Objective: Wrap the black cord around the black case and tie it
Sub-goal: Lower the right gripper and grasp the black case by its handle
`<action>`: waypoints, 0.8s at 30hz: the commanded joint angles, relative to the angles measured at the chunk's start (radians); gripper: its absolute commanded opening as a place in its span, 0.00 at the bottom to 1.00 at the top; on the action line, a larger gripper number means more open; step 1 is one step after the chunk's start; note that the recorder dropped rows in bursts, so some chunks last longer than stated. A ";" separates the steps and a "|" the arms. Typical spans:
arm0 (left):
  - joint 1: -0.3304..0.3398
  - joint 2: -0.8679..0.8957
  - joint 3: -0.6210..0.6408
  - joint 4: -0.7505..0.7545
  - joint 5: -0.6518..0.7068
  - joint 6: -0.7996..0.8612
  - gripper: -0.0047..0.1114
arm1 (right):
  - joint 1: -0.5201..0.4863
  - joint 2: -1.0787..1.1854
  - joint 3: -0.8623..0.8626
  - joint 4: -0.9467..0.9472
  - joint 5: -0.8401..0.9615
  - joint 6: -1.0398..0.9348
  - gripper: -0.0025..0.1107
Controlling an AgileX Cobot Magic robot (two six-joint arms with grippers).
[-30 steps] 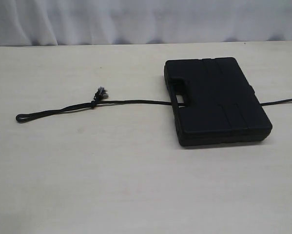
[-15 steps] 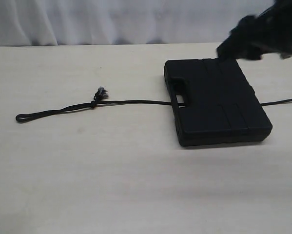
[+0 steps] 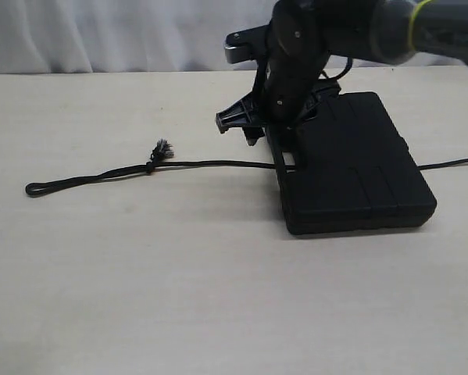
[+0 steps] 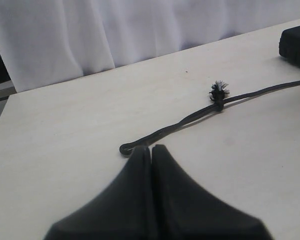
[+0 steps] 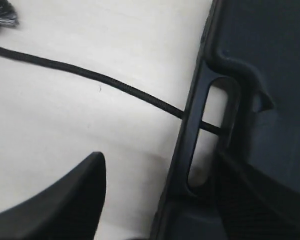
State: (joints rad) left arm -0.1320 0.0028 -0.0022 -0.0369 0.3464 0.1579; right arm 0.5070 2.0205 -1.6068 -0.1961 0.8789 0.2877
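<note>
The black cord [image 3: 101, 175] crosses open table [image 3: 179, 273] and vanishes at the handle cut-out of the black case [image 3: 359, 172], its far end cut off by the frame, while the right gripper [image 5: 160, 200], spread wide and empty, straddles the handle edge, seemingly untouching, and the left gripper [image 4: 151, 152], out of the exterior view, is closed on nothing.

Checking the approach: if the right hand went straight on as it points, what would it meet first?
Probably the handle bar of the flat matte black plastic case, lying between the fingers of the open right hand; depth is unclear.
</note>
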 commanded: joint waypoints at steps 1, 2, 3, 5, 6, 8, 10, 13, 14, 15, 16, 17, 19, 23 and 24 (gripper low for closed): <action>-0.009 -0.003 0.002 -0.003 -0.014 0.000 0.04 | 0.002 0.104 -0.113 -0.015 0.051 0.020 0.53; -0.009 -0.003 0.002 -0.003 -0.014 0.000 0.04 | 0.002 0.120 -0.126 -0.018 0.051 0.022 0.52; -0.009 -0.003 0.002 -0.003 -0.014 0.000 0.04 | 0.002 0.132 -0.136 -0.032 0.051 0.032 0.52; -0.009 -0.003 0.002 -0.003 -0.014 0.000 0.04 | 0.002 0.151 -0.145 -0.071 0.058 0.060 0.51; -0.009 -0.003 0.002 -0.003 -0.014 0.000 0.04 | 0.002 0.160 -0.149 -0.106 0.072 0.080 0.51; -0.009 -0.003 0.002 -0.003 -0.014 0.000 0.04 | -0.002 0.172 -0.149 -0.140 0.089 0.106 0.51; -0.009 -0.003 0.002 -0.003 -0.014 0.000 0.04 | -0.014 0.183 -0.150 -0.141 0.097 0.116 0.51; -0.009 -0.003 0.002 -0.003 -0.014 0.000 0.04 | -0.034 0.196 -0.150 -0.112 0.094 0.116 0.51; -0.009 -0.003 0.002 -0.003 -0.014 0.000 0.04 | -0.039 0.201 -0.150 -0.105 0.092 0.116 0.51; -0.009 -0.003 0.002 -0.003 -0.014 0.000 0.04 | -0.040 0.206 -0.150 -0.095 0.087 0.116 0.51; -0.009 -0.003 0.002 -0.003 -0.014 0.000 0.04 | -0.042 0.211 -0.150 -0.083 0.087 0.107 0.51; -0.009 -0.003 0.002 -0.003 -0.014 0.000 0.04 | -0.042 0.216 -0.150 -0.075 0.082 0.100 0.51; -0.009 -0.003 0.002 -0.003 -0.014 0.000 0.04 | -0.042 0.224 -0.148 -0.067 0.067 0.093 0.51; -0.009 -0.003 0.002 -0.003 -0.014 0.000 0.04 | -0.042 0.249 -0.148 0.015 0.037 0.052 0.51; -0.009 -0.003 0.002 -0.003 -0.014 0.000 0.04 | -0.042 0.257 -0.148 0.023 0.033 0.048 0.51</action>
State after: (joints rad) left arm -0.1320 0.0028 -0.0022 -0.0369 0.3464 0.1579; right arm 0.4708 2.2624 -1.7494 -0.2128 0.9340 0.3659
